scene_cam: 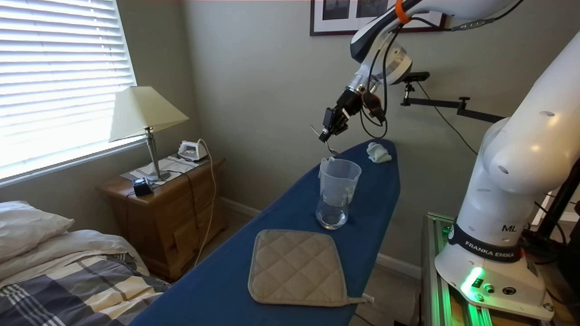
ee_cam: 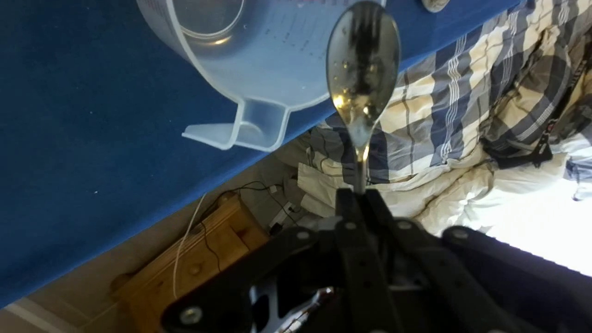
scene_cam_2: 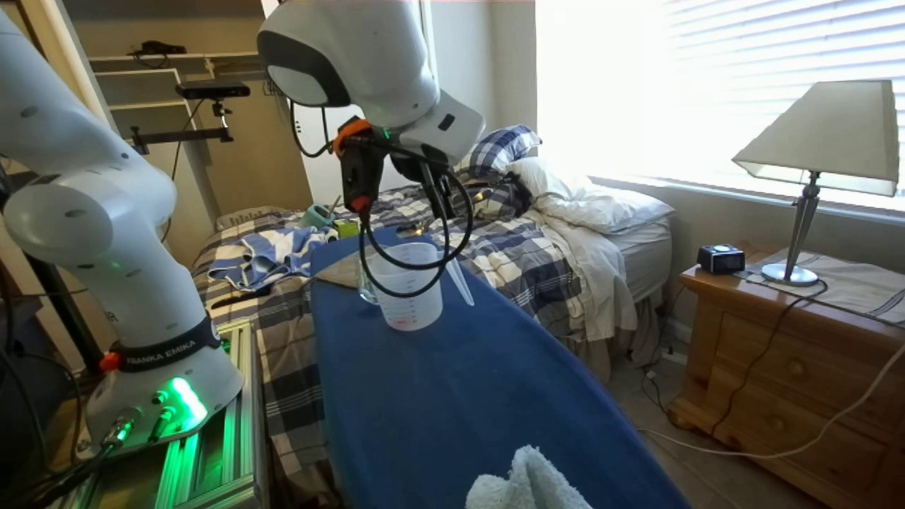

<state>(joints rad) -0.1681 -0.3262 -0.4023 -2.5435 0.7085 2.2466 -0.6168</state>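
My gripper (scene_cam: 324,136) is shut on a metal spoon (ee_cam: 363,64), gripping its handle. In the wrist view the spoon's bowl points away from the fingertips, beside the rim of a translucent plastic measuring jug (ee_cam: 296,69). An exterior view shows the spoon (scene_cam: 333,151) tilted bowl-down, just above and behind the jug (scene_cam: 342,170); contact with the jug cannot be made out. A clear glass vessel (scene_cam: 332,216) stands close by the jug on the blue ironing board (scene_cam: 217,280). Cables and the arm largely hide the gripper in an exterior view, where the jug (scene_cam_2: 410,307) stands upright.
A beige quilted pot holder (scene_cam: 297,267) lies on the board, and a crumpled white cloth (scene_cam: 378,153) rests near its narrow end. Alongside are a bed (scene_cam_2: 509,240) and a wooden nightstand (scene_cam: 167,217) bearing a lamp (scene_cam: 147,111) and an iron (scene_cam: 192,150).
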